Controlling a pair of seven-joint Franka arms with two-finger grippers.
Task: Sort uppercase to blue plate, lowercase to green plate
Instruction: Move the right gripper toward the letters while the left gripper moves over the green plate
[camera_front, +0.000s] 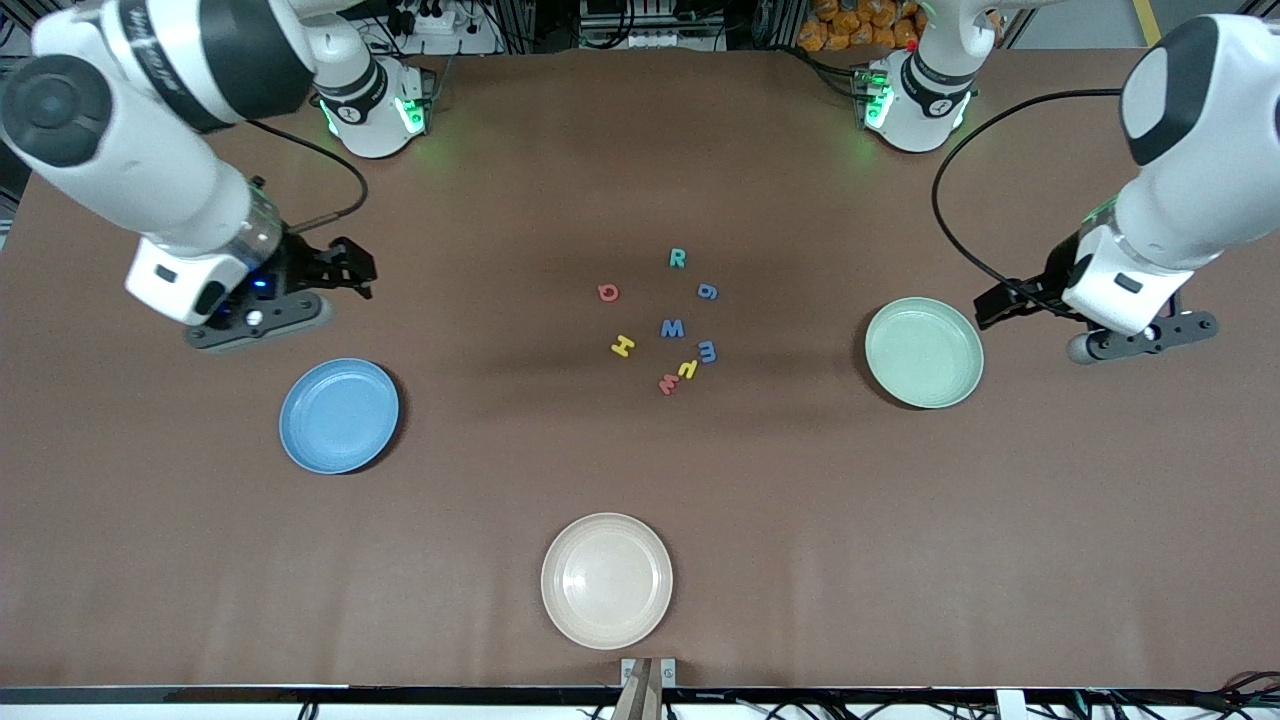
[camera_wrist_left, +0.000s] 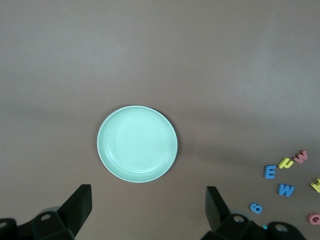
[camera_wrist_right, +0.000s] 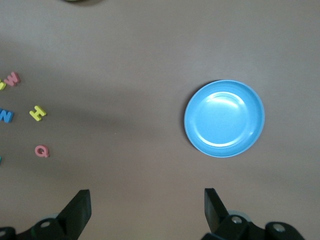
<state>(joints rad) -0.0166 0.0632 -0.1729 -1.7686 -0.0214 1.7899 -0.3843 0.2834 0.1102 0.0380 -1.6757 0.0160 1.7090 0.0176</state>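
Observation:
Several foam letters lie mid-table: teal R (camera_front: 677, 258), red Q (camera_front: 608, 292), blue M (camera_front: 672, 328) and yellow H (camera_front: 623, 346) are uppercase. Blue g (camera_front: 708, 291), blue m (camera_front: 707, 351), a yellow letter (camera_front: 688, 369) and a red letter (camera_front: 667, 384) are lowercase. The blue plate (camera_front: 339, 415) (camera_wrist_right: 224, 118) lies empty toward the right arm's end. The green plate (camera_front: 924, 352) (camera_wrist_left: 137, 143) lies empty toward the left arm's end. My right gripper (camera_front: 350, 270) (camera_wrist_right: 147, 210) hangs open over bare table beside the blue plate. My left gripper (camera_front: 1000, 303) (camera_wrist_left: 149, 205) hangs open beside the green plate.
A cream plate (camera_front: 607, 580) sits empty near the table's front edge, nearer to the front camera than the letters. The brown table (camera_front: 640, 480) spreads wide between the plates. Both arm bases stand at the back edge.

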